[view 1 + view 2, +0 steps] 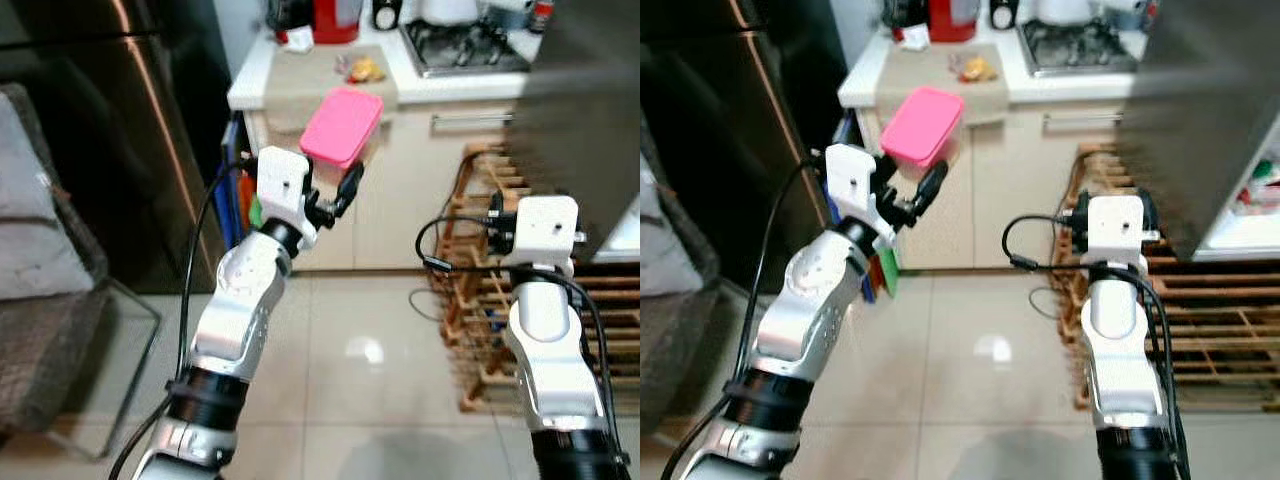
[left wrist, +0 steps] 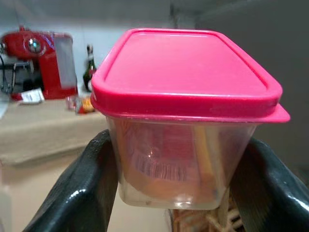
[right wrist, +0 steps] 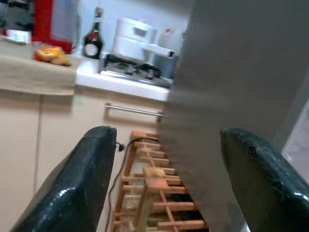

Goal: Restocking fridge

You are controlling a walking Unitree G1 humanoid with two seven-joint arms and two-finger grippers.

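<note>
A clear food container with a pink lid (image 1: 342, 125) is held up at chest height in front of the counter. My left gripper (image 2: 181, 145) is shut on it, one black finger (image 2: 87, 188) pressed to each side of its clear body, which holds something orange. My right arm (image 1: 541, 300) is raised toward the grey fridge door (image 1: 570, 120) on the right. In the right wrist view, my right gripper (image 3: 166, 140) is open, and the door's grey edge (image 3: 227, 96) runs between its spread fingers (image 3: 72, 183). Lit fridge shelves (image 1: 1252, 205) show past the door.
A cream counter (image 1: 320, 75) ahead carries a red appliance (image 1: 335, 18), a dark bottle (image 3: 91, 43), a white cooker (image 3: 136, 38) and a gas hob (image 1: 465, 48). A wooden slatted rack (image 1: 480, 300) stands low on the right. A dark tall cabinet (image 1: 120, 130) and grey seat (image 1: 40, 260) flank the left.
</note>
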